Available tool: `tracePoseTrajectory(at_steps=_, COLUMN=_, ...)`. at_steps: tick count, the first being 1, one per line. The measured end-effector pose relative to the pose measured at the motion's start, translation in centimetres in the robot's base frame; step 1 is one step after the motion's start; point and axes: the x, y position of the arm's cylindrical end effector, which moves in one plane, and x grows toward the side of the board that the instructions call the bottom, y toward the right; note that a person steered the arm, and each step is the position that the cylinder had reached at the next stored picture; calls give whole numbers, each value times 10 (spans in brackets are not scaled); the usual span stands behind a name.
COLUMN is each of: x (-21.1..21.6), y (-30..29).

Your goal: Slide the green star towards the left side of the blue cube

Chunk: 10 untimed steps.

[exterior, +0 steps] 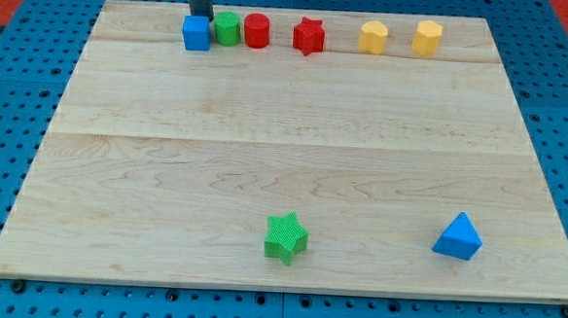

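A dark rod comes down from the top edge of the frame at the upper left, and my tip (199,15) sits right behind the blue cube (196,33), at its far side, looking as if it touches it; the very end is partly hidden by the cube's top edge. This arm carries no jaws at all, only the bare rod, so nothing is spread or pinched.

The blue cube starts a row along the top of the wooden counter (285,130). Just to its right, touching or nearly so, stands a green cylinder (229,28), then a red cylinder (257,30) close beside that. Further right comes a red star (309,36), set a little apart, then two yellow blocks: one that looks heart-like (373,36) and one roughly hexagonal (427,37), near the upper right.

The green star (286,237) lies far from all that, low in the frame just right of centre, near the bottom edge of the counter, well apart from the tip and the blue cube. A blue triangular block (458,236) sits at the lower right, well clear of the star.

Around the counter shows a blue perforated surface (4,115).
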Motion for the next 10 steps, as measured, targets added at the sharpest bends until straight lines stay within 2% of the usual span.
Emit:
tracePoseTrajectory(at_steps=1, x=-28, y=-6)
tracePoseTrajectory(at_steps=4, x=-10, y=15)
tracePoseTrajectory(at_steps=7, x=-10, y=28)
tracePoseTrajectory(at_steps=8, x=-23, y=27)
tracePoseTrajectory(at_steps=9, x=-23, y=-36)
tracePoseTrajectory(at_steps=10, x=22, y=-86)
